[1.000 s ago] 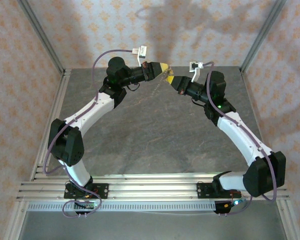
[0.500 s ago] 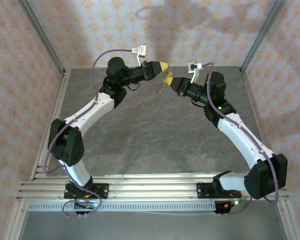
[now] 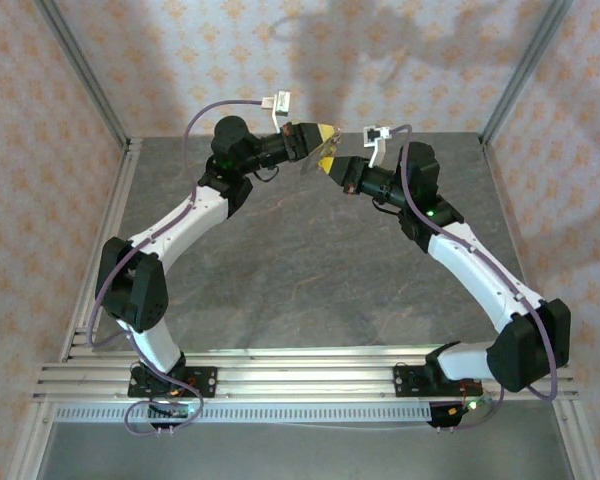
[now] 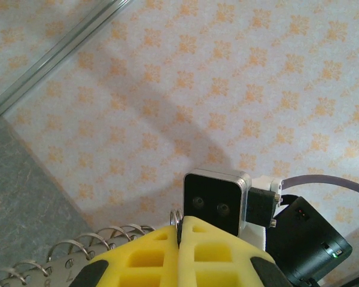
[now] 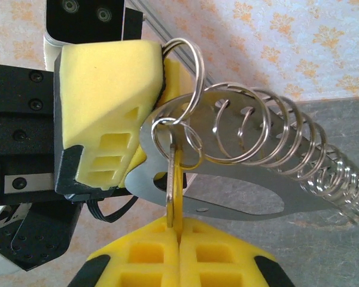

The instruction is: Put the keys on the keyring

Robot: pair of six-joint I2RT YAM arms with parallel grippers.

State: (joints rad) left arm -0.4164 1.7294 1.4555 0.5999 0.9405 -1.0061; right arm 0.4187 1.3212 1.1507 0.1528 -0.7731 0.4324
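My left gripper (image 3: 323, 133) and right gripper (image 3: 331, 164) meet tip to tip above the back of the table. The keyring (image 5: 269, 143) is a long coil of silver wire loops on a flat metal plate (image 5: 239, 200). My left gripper (image 4: 180, 224) is shut on its end loop (image 5: 188, 63), and the coil (image 4: 90, 246) trails off to the left. My right gripper (image 5: 179, 224) is shut on a key (image 5: 175, 179) with a yellow head, seen edge-on. The key's upper end carries a small ring (image 5: 170, 134) and sits among the coil's end loops.
The grey table (image 3: 300, 270) is ringed by patterned walls and aluminium corner posts (image 3: 80, 70). The right wrist's camera block (image 4: 218, 200) sits just past my left fingertips. Purple cables (image 3: 215, 108) loop over both wrists.
The right gripper has moved left and closer to the left gripper, carrying the key up to the coil's end. The left arm has barely moved.
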